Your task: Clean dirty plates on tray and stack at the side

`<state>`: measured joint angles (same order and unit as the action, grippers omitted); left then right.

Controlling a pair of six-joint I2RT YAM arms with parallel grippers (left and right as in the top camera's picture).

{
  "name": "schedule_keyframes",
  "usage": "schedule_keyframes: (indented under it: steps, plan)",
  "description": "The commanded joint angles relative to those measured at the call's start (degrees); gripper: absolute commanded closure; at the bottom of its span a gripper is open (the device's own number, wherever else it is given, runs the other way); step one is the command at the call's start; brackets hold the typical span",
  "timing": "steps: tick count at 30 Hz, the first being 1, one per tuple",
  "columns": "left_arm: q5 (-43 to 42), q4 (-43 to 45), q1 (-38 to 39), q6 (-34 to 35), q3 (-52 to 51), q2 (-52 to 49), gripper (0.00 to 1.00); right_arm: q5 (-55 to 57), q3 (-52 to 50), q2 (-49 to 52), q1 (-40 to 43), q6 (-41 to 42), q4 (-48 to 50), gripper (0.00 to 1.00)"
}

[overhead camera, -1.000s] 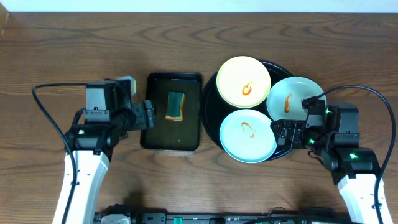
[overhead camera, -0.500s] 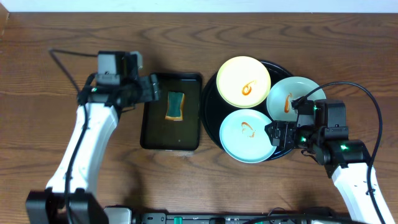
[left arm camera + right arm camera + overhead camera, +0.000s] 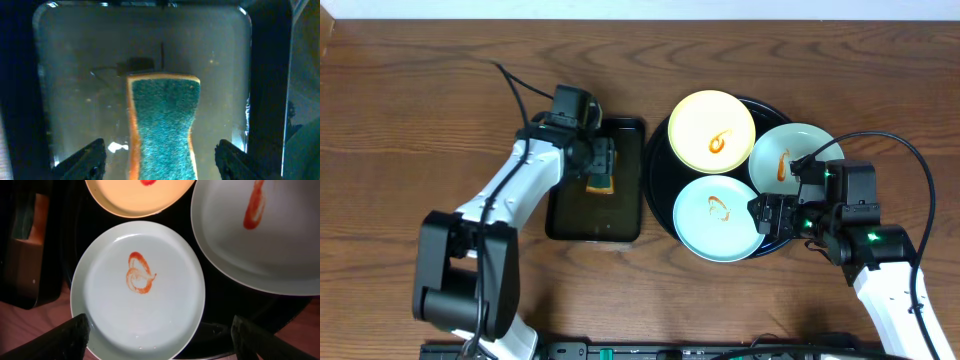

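Three plates lie on the round black tray (image 3: 660, 185): a pale yellow plate (image 3: 711, 131) at the back, a blue-white plate (image 3: 794, 158) on the right and a blue-white plate (image 3: 720, 217) in front. Each carries an orange sauce smear. My right gripper (image 3: 767, 215) hovers open at the front plate's right edge; in the right wrist view its fingers (image 3: 75, 332) straddle that plate (image 3: 165, 300) without touching it. My left gripper (image 3: 603, 165) stands open over a green-and-orange sponge (image 3: 162, 120), one finger on either side and both apart from it.
The sponge lies in a wet rectangular black tray (image 3: 610, 215) just left of the round tray. Bare wooden table (image 3: 420, 100) stretches to the left and behind. The right arm's cable (image 3: 880, 140) loops beside the round tray.
My left arm has swung right, from beside the rectangular tray to above the sponge, and its jaws have narrowed a little. The right gripper edged slightly left, then held still.
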<state>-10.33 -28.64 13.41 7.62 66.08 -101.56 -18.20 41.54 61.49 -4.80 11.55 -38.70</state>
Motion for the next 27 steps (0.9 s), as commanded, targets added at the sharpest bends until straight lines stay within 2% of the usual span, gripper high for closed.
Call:
schedule_keyframes:
  steps: [1,7,12,13,14,16,20,27]
  plan:
    - [0.9,0.0,0.8,0.0,0.5,-2.1,0.32,0.3,1.4,0.0,-0.5,0.7,0.1,0.12]
    - [0.9,0.1,1.6,0.2,0.5,-5.8,0.33,0.3,1.4,0.0,-0.5,0.7,0.1,0.12]
    - [0.9,0.1,2.9,0.2,0.5,-7.2,0.43,0.3,1.4,0.0,-0.5,0.7,0.1,0.12]
    - [1.0,0.1,3.1,0.2,0.5,-7.3,0.46,0.3,1.4,0.0,-0.5,0.7,0.1,0.12]
    - [1.0,0.1,3.2,0.2,0.5,-7.3,0.54,0.3,1.4,0.0,-0.5,0.7,0.1,0.12]
    - [1.0,0.1,3.2,0.2,0.5,-7.3,0.61,0.3,1.4,0.0,-0.5,0.7,0.1,0.11]
    - [1.0,0.1,3.2,0.2,0.5,-7.3,0.67,0.3,1.4,0.0,-0.5,0.7,0.1,0.11]
    - [1.0,-0.2,3.2,0.2,0.5,-6.8,0.88,0.4,1.4,0.0,-0.5,0.7,-1.6,0.11]
